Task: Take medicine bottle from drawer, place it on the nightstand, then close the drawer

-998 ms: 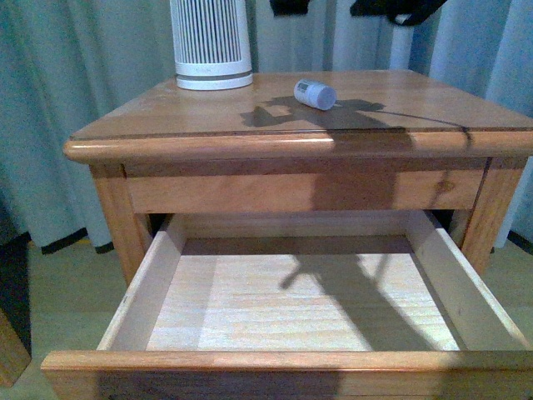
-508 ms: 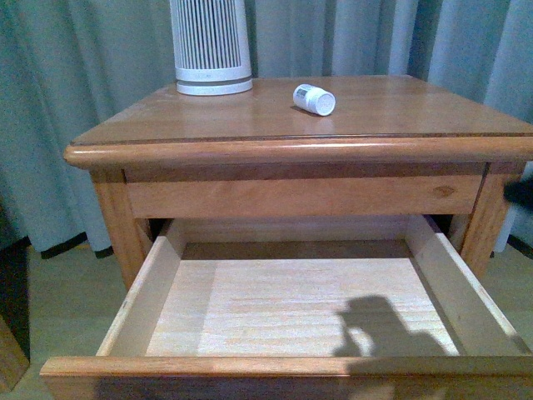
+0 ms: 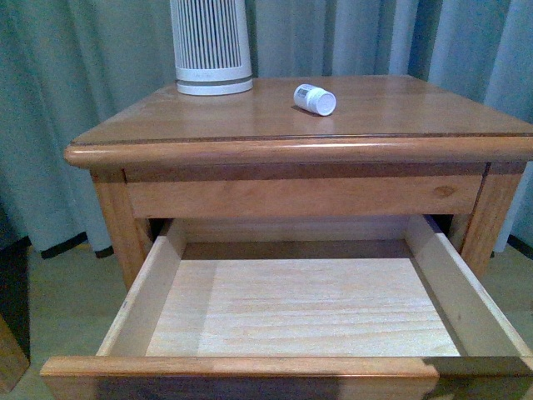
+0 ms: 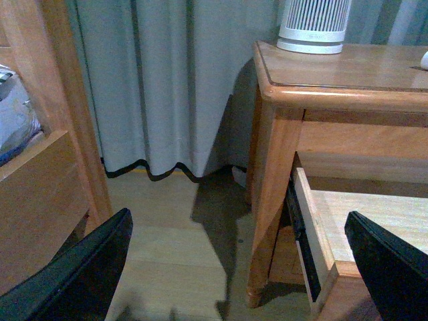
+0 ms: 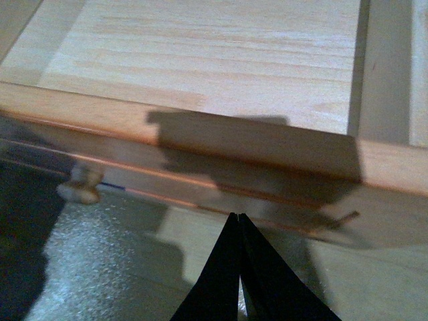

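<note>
While the drawer [image 3: 291, 308] stands pulled out and empty, the right pincer [image 5: 239, 224] hangs clenched before its front, near the knob [image 5: 81, 188]. Farther back, the medicine bottle [image 3: 314, 98] lies sideways on the nightstand [image 3: 250, 150], cap toward the front right. Beside the nightstand, the left pincer [image 4: 234, 267] is spread wide.

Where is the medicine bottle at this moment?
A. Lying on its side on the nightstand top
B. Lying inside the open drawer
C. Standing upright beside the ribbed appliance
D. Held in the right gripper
A. The medicine bottle lies on its side on the nightstand top, and the open drawer holds nothing.
</note>
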Available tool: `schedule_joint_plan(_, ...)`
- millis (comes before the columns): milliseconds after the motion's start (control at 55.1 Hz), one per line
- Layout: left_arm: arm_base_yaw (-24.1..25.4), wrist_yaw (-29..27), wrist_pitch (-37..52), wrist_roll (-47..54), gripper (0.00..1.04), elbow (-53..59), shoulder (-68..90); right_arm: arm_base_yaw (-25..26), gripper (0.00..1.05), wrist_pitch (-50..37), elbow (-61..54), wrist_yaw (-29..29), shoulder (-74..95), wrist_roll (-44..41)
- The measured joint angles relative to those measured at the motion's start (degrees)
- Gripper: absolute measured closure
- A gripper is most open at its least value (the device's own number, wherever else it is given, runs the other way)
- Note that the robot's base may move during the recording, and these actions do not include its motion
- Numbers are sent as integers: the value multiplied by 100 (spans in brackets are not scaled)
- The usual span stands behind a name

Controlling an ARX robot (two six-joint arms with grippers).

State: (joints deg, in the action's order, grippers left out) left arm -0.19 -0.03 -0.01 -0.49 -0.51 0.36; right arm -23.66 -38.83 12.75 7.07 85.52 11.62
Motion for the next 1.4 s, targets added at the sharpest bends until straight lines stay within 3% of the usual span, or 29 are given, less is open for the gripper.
schedule_joint_plan(218, 0, 0, 0, 2, 6, 0, 0, 442, 101, -1198, 894, -149, 2013, -726)
schedule_joint_plan(580, 0, 2, 0, 2, 6, 0, 0, 935, 101, -1325, 2413, -588, 3346, -2079)
schedule_joint_plan(871, 0, 2, 0, 2, 6, 0, 0, 1467, 101, -1104, 3344, -623, 3668, -2883)
schedule_joint_plan(1324, 0, 2, 0, 2, 6, 0, 0, 1779, 101, -988, 3182, -848, 3464, -2638)
schedule_joint_plan(1397, 0, 2, 0, 2, 6, 0, 0, 1770, 91, -866, 2872, -990, 3056, -2302)
